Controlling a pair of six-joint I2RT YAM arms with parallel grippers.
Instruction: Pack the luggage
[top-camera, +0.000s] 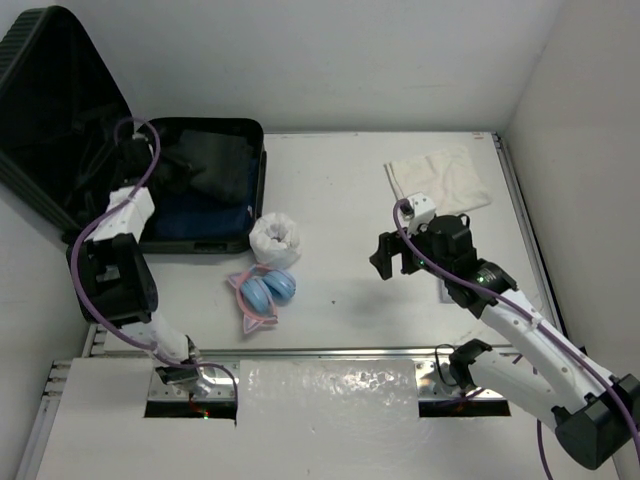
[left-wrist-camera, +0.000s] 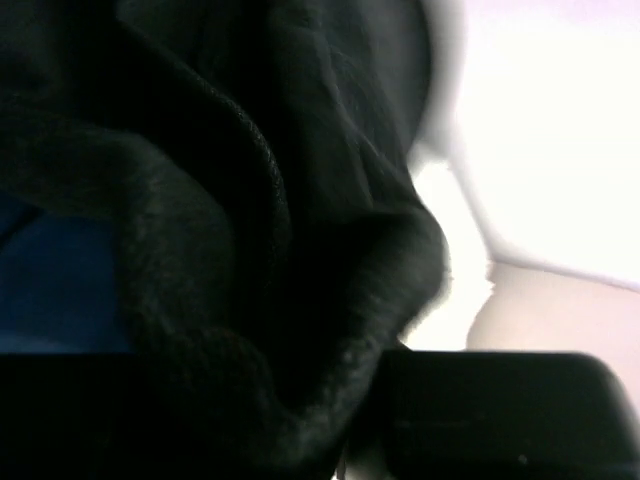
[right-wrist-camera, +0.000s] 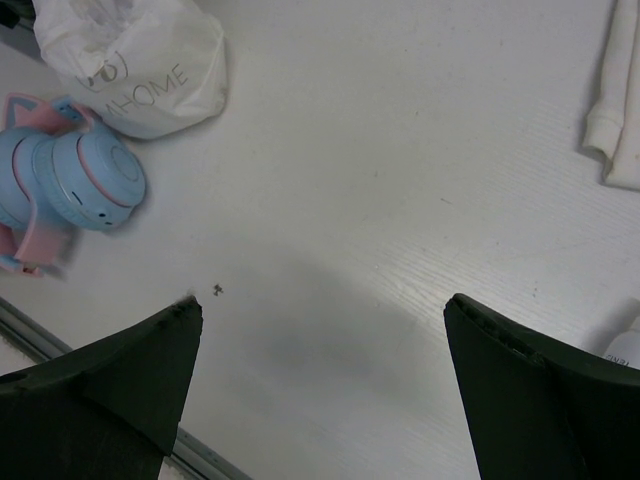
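Far left on the worktop (top-camera: 340, 190), the luggage (top-camera: 258, 190) lies open with its lid tipped back. My left end effector (left-wrist-camera: 355, 420) is held above it, narrow, and looks nipped on a black garment (left-wrist-camera: 250, 250). My right end effector (right-wrist-camera: 322, 300) hangs wide and empty, with the luggage well off to its left. A white pouch (top-camera: 275, 240) and blue headphones (top-camera: 268, 292) lie between, just beside the tray wall. A cream cloth (top-camera: 440, 178) lies beyond. The left arm is far nearer.
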